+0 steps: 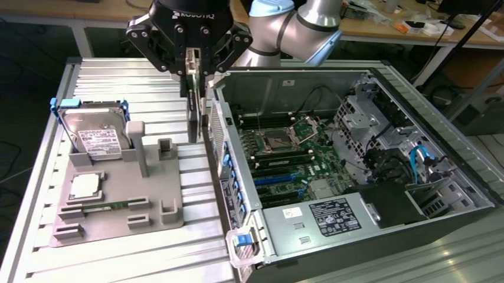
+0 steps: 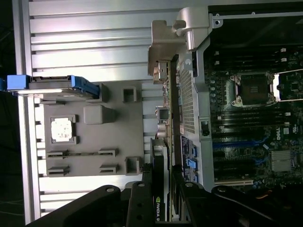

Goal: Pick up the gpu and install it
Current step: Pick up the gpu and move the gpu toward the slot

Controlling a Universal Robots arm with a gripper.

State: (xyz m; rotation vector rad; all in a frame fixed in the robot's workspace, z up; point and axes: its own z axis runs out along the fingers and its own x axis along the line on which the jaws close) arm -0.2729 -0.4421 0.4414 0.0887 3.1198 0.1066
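**Item 1.** Black two-fingered gripper on silver-grey jointed arm. At 12 o'clock in the exterior view. Clenched on the upper end of item 2, one finger against each flat face.

**Item 2.** gpu: thin, long, dark rectangular card. Held on edge and upright, hanging straight down from the fingers. Located between fixture and case, just beside the case's perforated rear wall at its 9 o'clock, and at 1 o'clock of the fixture. Outside the case, not yet seated on the board. Small green logo label at the clamped end, seen from the wrist view. Clearance under the lower end: cannot tell.

**Item 3.** Grey moulded plastic fixture tray, at 8 o'clock in the exterior view. Contents:
- silver hard drive in blue frame, propped at the tray's 11 o'clock
- square silver processor chip, flat at 9 o'clock
- narrow green RAM stick, lying at 7 o'clock

**Item 4.** Open grey metal computer tower case, lying on its side at 3 o'clock. Green motherboard exposed inside.

**Item 5.** Ribbed silver aluminium table, beneath all of the above.
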